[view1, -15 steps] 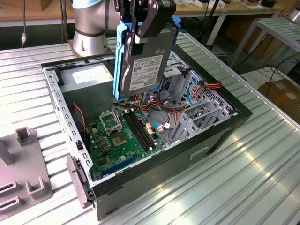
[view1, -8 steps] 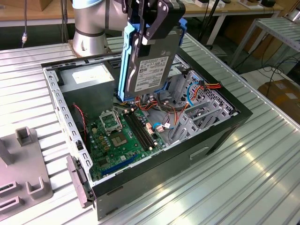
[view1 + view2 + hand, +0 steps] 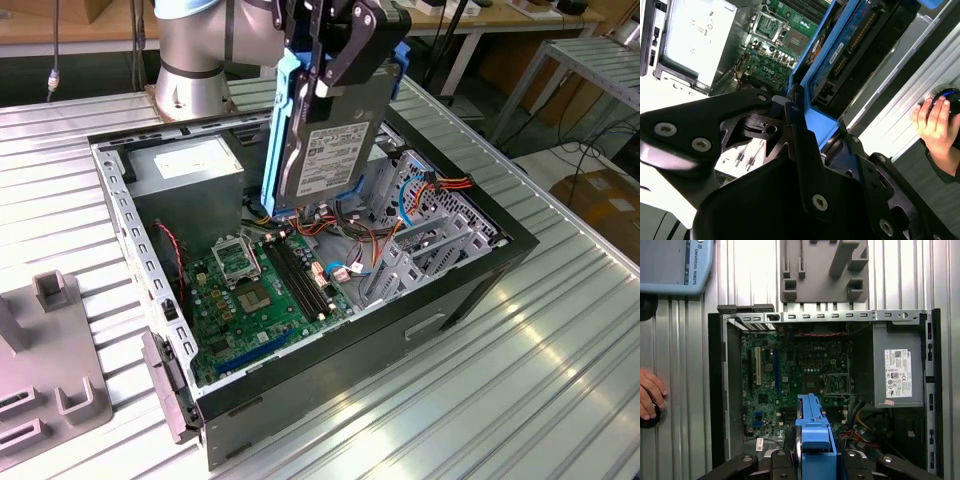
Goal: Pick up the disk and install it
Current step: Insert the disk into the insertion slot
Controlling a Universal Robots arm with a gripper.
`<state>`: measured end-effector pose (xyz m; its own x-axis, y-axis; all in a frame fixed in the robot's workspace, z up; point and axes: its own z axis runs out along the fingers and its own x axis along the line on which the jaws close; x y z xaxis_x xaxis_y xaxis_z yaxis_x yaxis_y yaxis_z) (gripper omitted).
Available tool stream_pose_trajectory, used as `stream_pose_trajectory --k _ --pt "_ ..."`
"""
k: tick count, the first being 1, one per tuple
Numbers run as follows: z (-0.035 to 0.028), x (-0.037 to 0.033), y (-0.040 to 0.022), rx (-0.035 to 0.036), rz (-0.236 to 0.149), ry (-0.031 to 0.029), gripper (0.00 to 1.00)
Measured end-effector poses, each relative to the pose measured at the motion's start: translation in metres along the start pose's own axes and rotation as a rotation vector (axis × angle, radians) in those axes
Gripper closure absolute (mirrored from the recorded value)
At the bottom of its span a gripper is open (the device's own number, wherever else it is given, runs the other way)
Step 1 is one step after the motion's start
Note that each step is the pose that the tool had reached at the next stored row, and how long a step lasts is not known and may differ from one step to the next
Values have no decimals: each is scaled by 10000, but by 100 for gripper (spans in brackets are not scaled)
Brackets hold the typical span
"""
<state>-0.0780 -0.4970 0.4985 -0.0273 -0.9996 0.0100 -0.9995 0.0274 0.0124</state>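
Observation:
The disk (image 3: 335,150) is a grey hard drive with a white label and blue rails. It hangs upright and a little tilted above the open computer case (image 3: 470,285), its lower edge over the motherboard (image 3: 260,290) near the cables. My gripper (image 3: 340,55) is shut on the disk's upper end. In the first wrist view the blue rail of the disk (image 3: 812,425) sticks out from between the black fingers (image 3: 785,462), over the case interior. In the second wrist view the disk (image 3: 850,45) runs away from the gripper (image 3: 805,135).
A grey power-supply box (image 3: 185,165) sits in the case's far corner, and a metal drive cage (image 3: 430,240) with cables on the exterior view's right. A grey fixture (image 3: 50,350) lies on the table. A person's hand (image 3: 650,392) rests beside the case, near a pendant (image 3: 672,265).

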Motion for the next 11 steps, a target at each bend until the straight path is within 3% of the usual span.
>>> stream_pose_trajectory --k 11 --pt "-1 62 -122 -37 34 0 63"
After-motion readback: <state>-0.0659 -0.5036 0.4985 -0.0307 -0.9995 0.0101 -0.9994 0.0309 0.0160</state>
